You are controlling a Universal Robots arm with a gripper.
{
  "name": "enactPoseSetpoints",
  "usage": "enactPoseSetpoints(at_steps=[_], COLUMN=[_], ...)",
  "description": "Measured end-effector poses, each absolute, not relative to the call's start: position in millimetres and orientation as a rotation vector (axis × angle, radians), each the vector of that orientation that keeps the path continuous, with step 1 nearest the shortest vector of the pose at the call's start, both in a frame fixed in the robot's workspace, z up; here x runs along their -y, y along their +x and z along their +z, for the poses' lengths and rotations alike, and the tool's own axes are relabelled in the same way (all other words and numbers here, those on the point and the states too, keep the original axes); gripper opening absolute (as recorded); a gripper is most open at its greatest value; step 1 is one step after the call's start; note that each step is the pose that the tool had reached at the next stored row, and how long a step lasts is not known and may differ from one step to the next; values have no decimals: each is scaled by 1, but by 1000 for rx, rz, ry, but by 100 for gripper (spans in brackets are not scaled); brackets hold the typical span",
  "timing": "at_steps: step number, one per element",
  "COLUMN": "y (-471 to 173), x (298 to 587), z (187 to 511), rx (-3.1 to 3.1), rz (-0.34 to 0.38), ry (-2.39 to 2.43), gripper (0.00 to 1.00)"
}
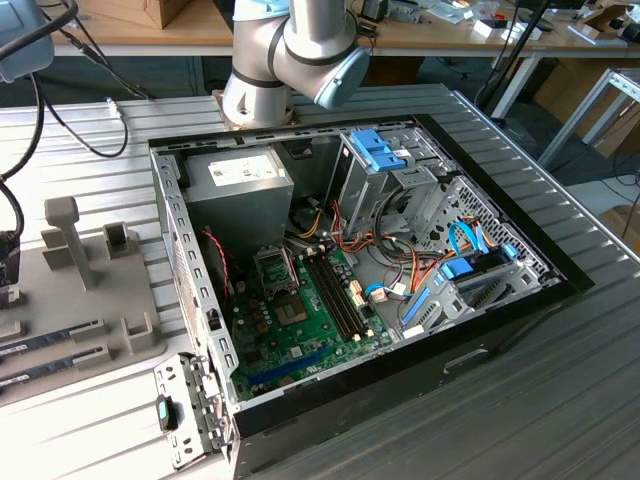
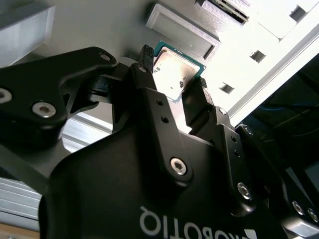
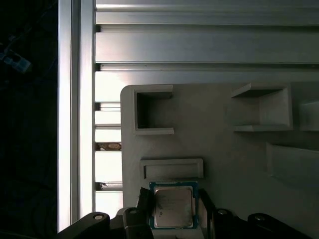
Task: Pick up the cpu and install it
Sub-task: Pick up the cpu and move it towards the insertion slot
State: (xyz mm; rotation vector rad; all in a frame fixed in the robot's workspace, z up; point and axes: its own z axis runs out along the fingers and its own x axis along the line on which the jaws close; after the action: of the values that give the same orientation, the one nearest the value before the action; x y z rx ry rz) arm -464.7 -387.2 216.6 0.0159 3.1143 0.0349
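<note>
The cpu (image 3: 173, 206) (image 2: 172, 74), a small square chip with a silver-grey metal top and a green rim, sits between my gripper's (image 3: 174, 211) (image 2: 173, 69) two black fingers (image 2: 149, 94) in both wrist views. The fingers press against two opposite edges of the chip, so the gripper is shut on it. The chip is over the grey parts tray (image 3: 224, 149) (image 2: 99, 25), beside a raised rectangular block (image 3: 172, 169). I cannot tell whether it rests on the tray or hangs just above it. In the exterior view, the dark socket frame (image 1: 275, 270) lies on the green motherboard (image 1: 310, 330) inside the open computer case.
The case (image 1: 500, 300) holds a grey power-supply box (image 1: 235, 185), drive cages (image 1: 385, 160) and loose cables (image 1: 400, 270). The grey tray (image 1: 130, 320) at the exterior view's left carries upright posts and memory sticks (image 1: 50, 335). Ribbed aluminium table (image 3: 199, 45) surrounds the tray.
</note>
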Motion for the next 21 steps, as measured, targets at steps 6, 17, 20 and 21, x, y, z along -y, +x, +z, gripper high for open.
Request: enactPoseSetpoints(at_steps=[6, 17, 20, 21], y=[-465, -465, -465, -465], x=[387, 387, 387, 387], z=[218, 220, 221, 221], rx=[-3114, -3114, -3114, -3114], rz=[35, 35, 36, 36], ry=[16, 16, 16, 16], gripper=[47, 47, 47, 47])
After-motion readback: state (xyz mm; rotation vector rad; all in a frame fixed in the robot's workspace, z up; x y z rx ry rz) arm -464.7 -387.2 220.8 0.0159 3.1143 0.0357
